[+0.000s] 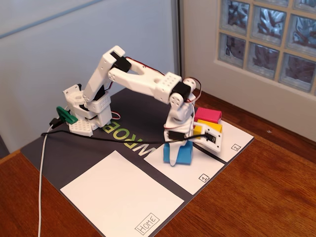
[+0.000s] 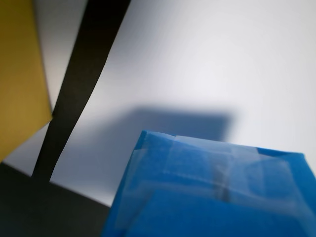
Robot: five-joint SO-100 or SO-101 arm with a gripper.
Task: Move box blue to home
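One gripper (image 1: 174,157) down around the blue box (image 1: 181,153) on panel 1 (image 1: 190,174), grip state unclear, yellow block (image 1: 208,128) just behind, home (image 1: 121,197) near left.

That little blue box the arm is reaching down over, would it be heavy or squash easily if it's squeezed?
The blue box looks folded from paper: the wrist view shows creased flaps and tape-like strips on it, so it is probably hollow and very light. Its thin walls would likely dent under a firm squeeze. Its flat faces suggest it would slide on the white panel rather than roll.
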